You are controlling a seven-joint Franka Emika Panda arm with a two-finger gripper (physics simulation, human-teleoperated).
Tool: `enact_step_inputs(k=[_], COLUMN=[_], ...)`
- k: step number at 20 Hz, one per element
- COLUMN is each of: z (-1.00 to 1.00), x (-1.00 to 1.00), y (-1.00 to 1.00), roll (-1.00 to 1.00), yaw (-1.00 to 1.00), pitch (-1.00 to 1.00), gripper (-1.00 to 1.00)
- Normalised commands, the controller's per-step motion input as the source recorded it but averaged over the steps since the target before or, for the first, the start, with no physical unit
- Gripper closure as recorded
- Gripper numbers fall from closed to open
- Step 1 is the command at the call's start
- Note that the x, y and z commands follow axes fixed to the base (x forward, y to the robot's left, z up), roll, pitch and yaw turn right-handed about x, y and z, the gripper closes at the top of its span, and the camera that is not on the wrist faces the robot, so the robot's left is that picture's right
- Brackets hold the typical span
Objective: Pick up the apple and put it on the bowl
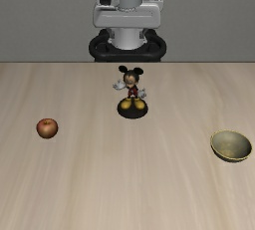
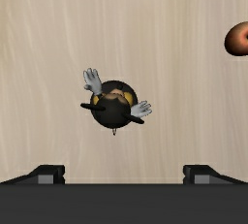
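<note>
A small red apple [image 1: 47,127] rests on the wooden table at the exterior view's left. An olive-green bowl [image 1: 231,145] sits empty at the exterior view's right, near the table's side. My gripper [image 2: 124,173] hangs high over the table's middle, open, its two dark fingertips [image 2: 46,174] spread wide with nothing between them. In the wrist view the apple [image 2: 238,38] lies far off to one side of the fingers, cut by the frame's edge.
A Mickey Mouse figure [image 1: 131,91] stands on a black round base in the table's middle, between apple and bowl; from above the figure [image 2: 114,104] is right below my hand. The robot's base [image 1: 127,15] rises behind the table [image 1: 127,189].
</note>
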Motion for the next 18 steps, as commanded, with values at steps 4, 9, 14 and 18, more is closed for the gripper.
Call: enact_step_inputs(k=[4, 9, 14, 18], z=[0.0, 0.0, 0.0, 0.0], x=[0.0, 0.0, 0.0, 0.0], y=[-1.0, -1.0, -1.0, -1.0], roll=[0.0, 0.0, 0.0, 0.0], yaw=[0.0, 0.0, 0.0, 0.0], pitch=[0.0, 0.0, 0.0, 0.0], gripper=[-1.0, -1.0, -1.0, -1.0])
